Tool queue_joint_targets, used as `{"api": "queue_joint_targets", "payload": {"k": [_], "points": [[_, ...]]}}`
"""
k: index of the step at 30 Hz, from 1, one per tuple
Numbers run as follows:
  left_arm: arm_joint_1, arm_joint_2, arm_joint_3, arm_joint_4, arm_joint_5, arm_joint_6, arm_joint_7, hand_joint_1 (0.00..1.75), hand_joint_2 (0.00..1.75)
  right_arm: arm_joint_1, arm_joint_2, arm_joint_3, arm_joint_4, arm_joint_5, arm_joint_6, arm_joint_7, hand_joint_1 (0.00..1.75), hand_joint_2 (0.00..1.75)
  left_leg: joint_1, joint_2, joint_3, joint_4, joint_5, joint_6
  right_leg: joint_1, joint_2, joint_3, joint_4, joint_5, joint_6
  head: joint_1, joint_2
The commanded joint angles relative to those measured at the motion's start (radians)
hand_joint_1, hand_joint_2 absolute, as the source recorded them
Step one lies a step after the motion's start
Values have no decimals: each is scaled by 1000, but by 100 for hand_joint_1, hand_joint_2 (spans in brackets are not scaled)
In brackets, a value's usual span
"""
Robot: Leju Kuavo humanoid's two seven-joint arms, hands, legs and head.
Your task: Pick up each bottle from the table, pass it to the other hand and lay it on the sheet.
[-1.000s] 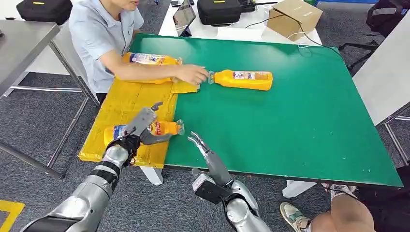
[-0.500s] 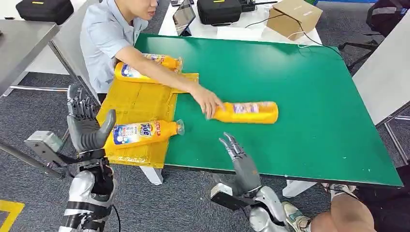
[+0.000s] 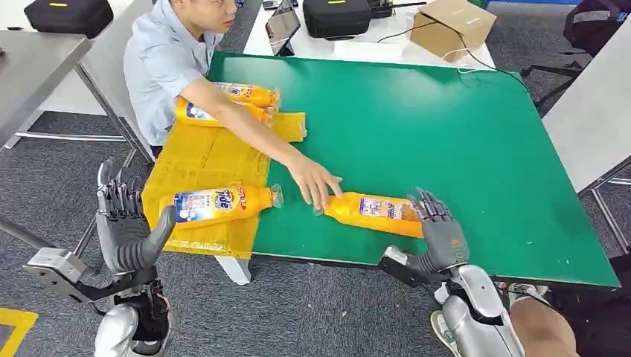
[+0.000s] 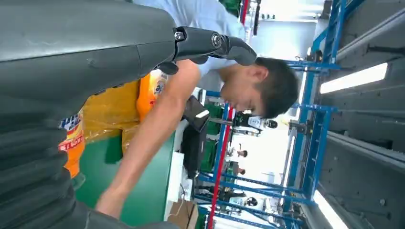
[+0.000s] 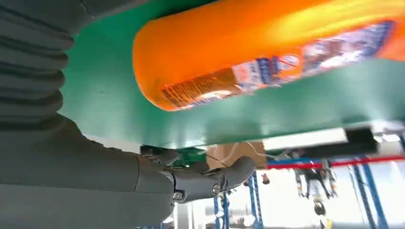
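An orange bottle (image 3: 372,213) lies on its side on the green table (image 3: 476,126) near the front edge. My right hand (image 3: 439,232) is at its base end, fingers spread, gripping nothing; in the right wrist view the bottle (image 5: 248,52) lies across the top. A person's hand (image 3: 316,183) touches its cap end. Another orange bottle (image 3: 217,204) lies on the yellow sheet (image 3: 205,152). My left hand (image 3: 128,223) is open, off the table to the left of the sheet.
Two more orange bottles (image 3: 249,94) (image 3: 199,113) lie at the sheet's far end under the person's arm (image 3: 238,123). The person sits at the table's left rear corner. A cardboard box (image 3: 452,26) and a black case (image 3: 338,16) stand beyond the table.
My left hand rose from above the bottle on the sheet and drew back left. The person slid the other bottle toward the front edge. My right hand came up to its base.
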Motion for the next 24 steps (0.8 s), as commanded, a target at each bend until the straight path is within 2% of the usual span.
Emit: {"api": "queue_joint_targets", "payload": {"k": [1,4,7,12,13,14,15,16,18,20,24], "points": [[-42,19,-61,52,3,-15,23,0,175,-251,-22,-16,441,29,-2,38,0,175,0,2,3,-1,-1,-1,0,1,3,-1,0,-1,0,0],[-53,17,-67,69,1,-13,21,0,175,-289,-16,-20,503,27,-12,25,0,175,0,3,3,-1,0,0,0,2,3,-1,0,-1,0,0],[-71,18,-77,91,24,-26,33,0,175,-360,0,-7,622,36,35,42,0,175,0,2,3,-1,0,-1,0,1,3,-1,0,-1,0,0],[-78,20,-83,100,34,-30,40,0,175,-408,4,22,694,66,69,65,0,175,0,3,5,0,-1,-1,0,2,4,-1,0,-2,0,0],[-80,21,-84,104,35,-31,41,0,175,-418,8,17,708,55,82,53,79,175,0,2,3,0,-1,-1,0,1,3,0,0,-1,0,0],[-81,21,-86,106,36,-32,41,0,175,-422,10,16,714,50,87,46,122,175,0,2,3,-1,0,-1,0,1,3,-1,0,-1,0,0],[-81,21,-86,106,36,-32,41,0,175,-422,10,16,714,50,87,46,131,175,1,3,5,-1,-1,-1,1,1,5,-1,0,-2,0,0],[-84,20,-88,114,41,-33,41,0,175,-428,18,7,730,29,109,27,154,175,1,2,5,-1,-1,-1,1,0,4,-1,0,-1,0,0],[-85,20,-88,115,41,-33,40,0,175,-426,20,7,730,29,107,26,155,175,1,2,5,0,-1,-1,1,0,5,-1,0,-2,0,0],[-90,19,-88,125,57,-37,41,0,175,-423,26,2,744,6,135,-4,171,175,1,2,3,0,0,-1,1,1,3,-1,0,-1,0,0],[-103,23,-94,138,65,-40,39,0,175,-406,33,-17,745,-44,152,-68,175,175,1,2,6,-1,-1,-1,1,-1,6,-1,-1,-2,0,0]]}}
